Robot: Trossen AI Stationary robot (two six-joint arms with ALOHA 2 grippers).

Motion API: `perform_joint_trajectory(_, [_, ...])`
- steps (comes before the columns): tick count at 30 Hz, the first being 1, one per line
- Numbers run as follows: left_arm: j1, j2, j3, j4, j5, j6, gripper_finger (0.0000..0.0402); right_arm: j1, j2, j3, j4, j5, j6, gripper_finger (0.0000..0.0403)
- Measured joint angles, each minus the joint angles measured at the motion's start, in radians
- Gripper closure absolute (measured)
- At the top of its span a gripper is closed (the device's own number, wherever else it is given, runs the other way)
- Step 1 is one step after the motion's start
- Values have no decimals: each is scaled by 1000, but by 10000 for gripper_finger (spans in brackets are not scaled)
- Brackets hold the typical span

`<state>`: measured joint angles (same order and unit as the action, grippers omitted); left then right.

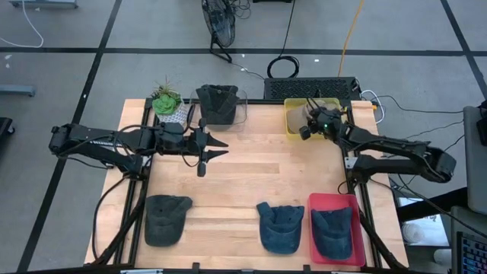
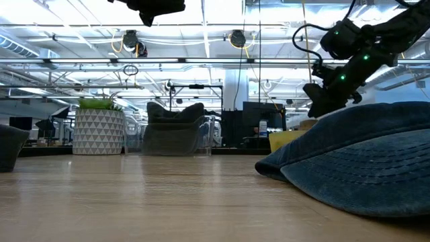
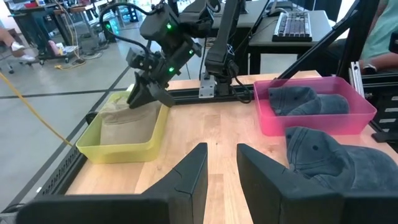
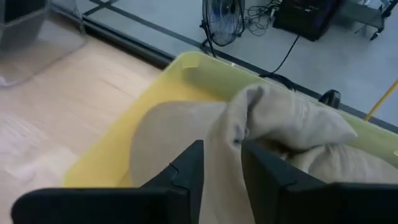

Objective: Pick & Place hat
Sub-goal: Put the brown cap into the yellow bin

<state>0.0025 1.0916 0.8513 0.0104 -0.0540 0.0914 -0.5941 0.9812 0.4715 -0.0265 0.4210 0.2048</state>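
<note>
A beige hat [image 4: 292,124] lies bunched in the yellow bin [image 1: 293,125] at the table's far right. My right gripper [image 4: 222,162] reaches down into that bin, partly open around the hat's cloth; it also shows in the left wrist view [image 3: 149,96]. My left gripper [image 1: 221,148] hovers open above the table's left-centre, pointing right and touching nothing. A dark grey hat [image 1: 166,219] and a blue hat [image 1: 280,227] lie flat near the near edge. Another blue hat [image 1: 332,232] sits in the red bin [image 1: 313,251]. My right gripper has its two fingers partly open around a raised fold of the beige hat [image 4: 222,134], coming from above and slanting down. Cloth fills the gap between the fingers. The rest of the hat, with its flat rounded part [image 4: 168,137], lies in the yellow bin.
A clear bin [image 1: 242,110] holding a dark hat [image 1: 218,103] stands at the far edge, with a potted plant [image 1: 166,100] to its left. A keyboard [image 1: 312,87] lies beyond the table. Bare wood [image 1: 259,171] stretches across the middle.
</note>
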Motion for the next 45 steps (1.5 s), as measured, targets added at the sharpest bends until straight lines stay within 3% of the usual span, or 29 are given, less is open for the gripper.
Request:
perform_joint_trajectory(9, [0,0,0,5,0,5,304,-21,61,-62,149,22,-46,242])
perform_joint_trajectory(12, [0,0,0,6,0,5,304,-22,89,-76,185,20,-70,235])
perform_joint_trajectory(16, [0,0,0,6,0,6,304,-22,104,-76,185,22,-88,272])
perform_joint_trajectory(22, [0,0,0,6,0,7,304,-22,100,-76,172,23,-143,391])
perform_joint_trajectory(29, [0,0,0,2,0,8,304,-14,4,-73,159,50,-137,401])
perform_joint_trajectory(36, [0,0,0,0,0,8,304,-15,-122,-72,-22,52,-114,402])
perform_joint_trajectory(45, [0,0,0,3,0,9,304,-16,-106,-73,-40,51,-61,403])
